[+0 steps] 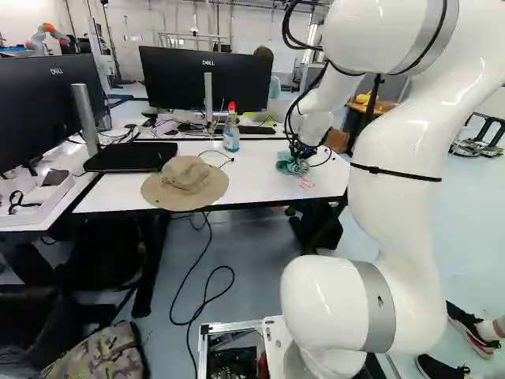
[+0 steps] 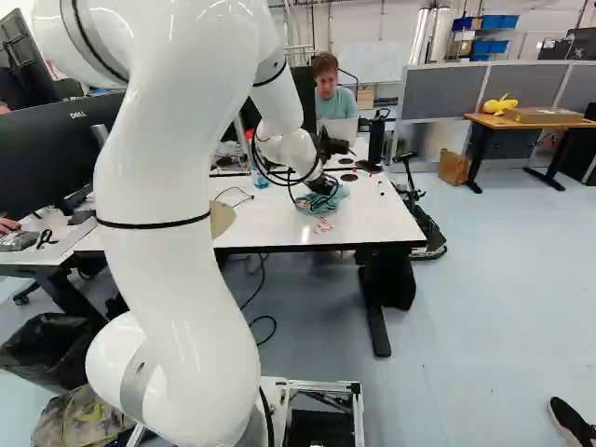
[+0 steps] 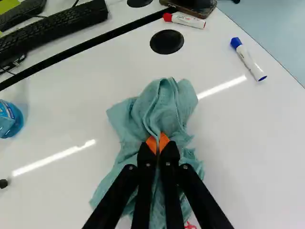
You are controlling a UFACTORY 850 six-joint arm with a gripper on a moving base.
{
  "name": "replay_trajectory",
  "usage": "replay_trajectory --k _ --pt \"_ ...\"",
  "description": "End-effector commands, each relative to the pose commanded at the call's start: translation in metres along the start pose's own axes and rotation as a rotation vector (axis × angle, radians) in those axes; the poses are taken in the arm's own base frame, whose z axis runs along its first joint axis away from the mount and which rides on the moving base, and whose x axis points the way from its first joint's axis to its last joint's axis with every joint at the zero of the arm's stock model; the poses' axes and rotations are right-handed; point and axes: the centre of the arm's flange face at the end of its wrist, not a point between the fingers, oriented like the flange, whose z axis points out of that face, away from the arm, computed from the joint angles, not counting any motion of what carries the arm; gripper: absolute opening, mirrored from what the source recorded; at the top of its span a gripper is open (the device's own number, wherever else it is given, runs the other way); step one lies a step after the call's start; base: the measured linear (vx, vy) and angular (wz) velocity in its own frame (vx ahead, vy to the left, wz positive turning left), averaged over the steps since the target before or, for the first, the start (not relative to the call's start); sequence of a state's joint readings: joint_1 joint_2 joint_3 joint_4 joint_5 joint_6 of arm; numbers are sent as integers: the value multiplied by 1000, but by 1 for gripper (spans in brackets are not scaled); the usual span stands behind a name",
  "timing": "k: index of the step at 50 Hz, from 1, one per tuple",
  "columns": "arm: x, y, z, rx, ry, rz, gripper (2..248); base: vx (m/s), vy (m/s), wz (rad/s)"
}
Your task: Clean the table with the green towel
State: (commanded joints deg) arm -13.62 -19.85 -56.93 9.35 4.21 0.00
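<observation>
My jaws: together, orange pads [image 3: 164, 142] pinching the green towel [image 3: 167, 105] | towel: rumpled on the white worktop [image 3: 248, 167] beneath me | ahead: round black disc [image 3: 167, 42], red-capped marker [image 3: 188, 20] beyond it | off one side: blue bottle [image 3: 9, 121] | ahead, other side: blue-capped marker [image 3: 249, 60]

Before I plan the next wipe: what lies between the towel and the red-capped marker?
A round black disc lies on the white table between the towel and the red-capped marker; the wrist view shows it.

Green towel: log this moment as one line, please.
gripper shut on green towel | towel bunched on white table | red marks showing beside it | bottle, tan hat also on table
</observation>
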Motion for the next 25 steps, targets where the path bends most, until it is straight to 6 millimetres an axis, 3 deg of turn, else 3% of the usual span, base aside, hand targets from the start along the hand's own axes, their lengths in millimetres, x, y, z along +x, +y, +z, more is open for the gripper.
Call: replay_trajectory --k 25 --pt "14 -2 -28 8 51 1 27 0 0 0"
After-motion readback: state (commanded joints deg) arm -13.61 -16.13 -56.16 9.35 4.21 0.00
